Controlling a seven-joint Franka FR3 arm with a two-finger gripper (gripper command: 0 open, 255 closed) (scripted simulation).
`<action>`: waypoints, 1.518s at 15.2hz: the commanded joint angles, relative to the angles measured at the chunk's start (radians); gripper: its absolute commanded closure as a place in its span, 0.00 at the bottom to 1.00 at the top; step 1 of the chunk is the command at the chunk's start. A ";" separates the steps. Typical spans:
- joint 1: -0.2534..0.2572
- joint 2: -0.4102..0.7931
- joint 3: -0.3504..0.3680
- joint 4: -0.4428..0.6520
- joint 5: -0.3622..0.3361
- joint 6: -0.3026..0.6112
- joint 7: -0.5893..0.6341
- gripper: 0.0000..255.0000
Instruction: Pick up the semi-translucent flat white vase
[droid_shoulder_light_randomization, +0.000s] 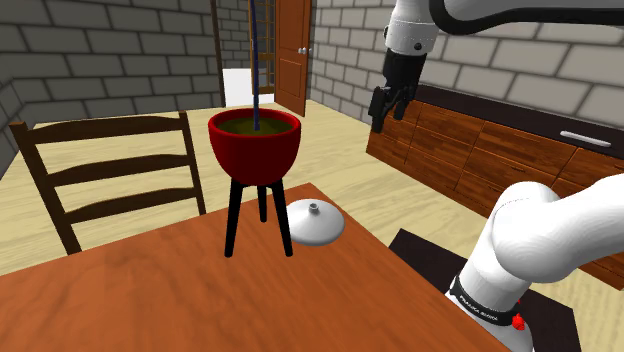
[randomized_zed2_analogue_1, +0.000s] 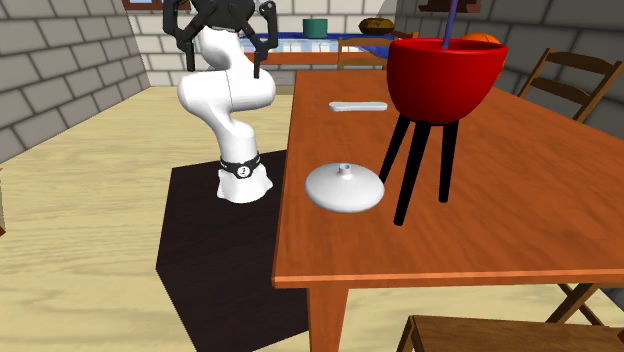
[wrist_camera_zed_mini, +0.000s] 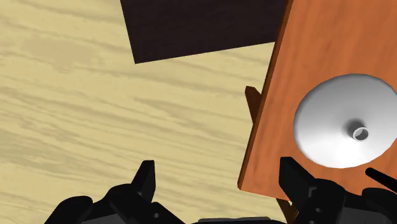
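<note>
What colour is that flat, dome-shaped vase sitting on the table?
White, with soft grey shading. The vase shows best in the wrist view.

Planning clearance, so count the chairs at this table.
2. The far chair stands across the table from the arm; the near chair sits at the second exterior view's bottom edge. Others may be hidden.
</note>
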 joint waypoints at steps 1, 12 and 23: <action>0.000 0.000 0.000 0.000 0.000 0.000 0.000 0.00; 0.048 0.279 0.172 0.042 0.138 0.114 0.233 0.00; 0.073 0.509 0.268 0.087 0.184 0.236 0.373 0.00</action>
